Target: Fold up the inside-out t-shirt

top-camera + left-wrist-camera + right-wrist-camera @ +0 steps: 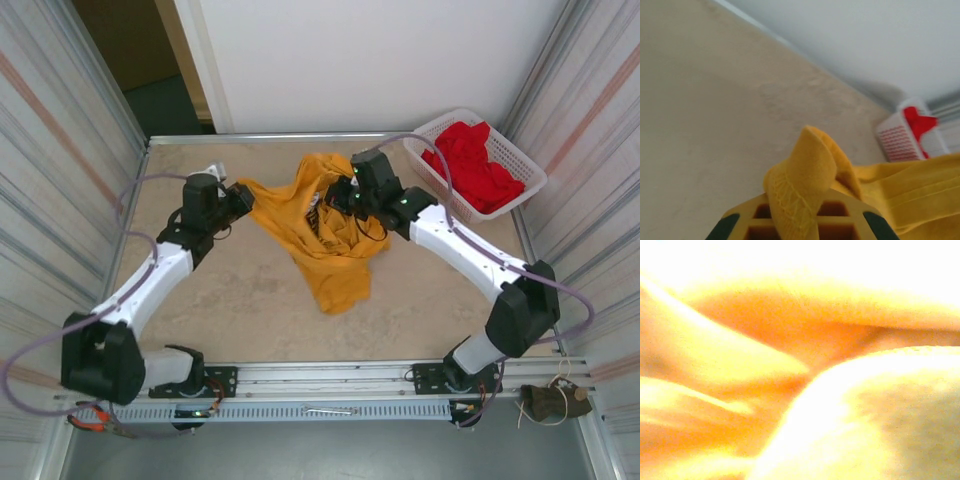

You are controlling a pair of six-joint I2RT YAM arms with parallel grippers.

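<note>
Seen from the top, the table (250, 300) is beige with railed edges. The shirt (325, 250), mustard yellow, sits just past centre toward 12 o'clock. It is bunched and strung between both arms, with a tail trailing onto the table toward 6. The basket (528, 172), white, sits in the 2 o'clock corner and holds one red garment (475, 165), heaped to the rim. The left gripper (243, 195), at the shirt's 10 o'clock end, is clenched on a stitched hem fold between its fingers (875, 225). The right gripper (338, 195), at the shirt's 12 o'clock, is buried in cloth, and I can't tell its jaw state.
</note>
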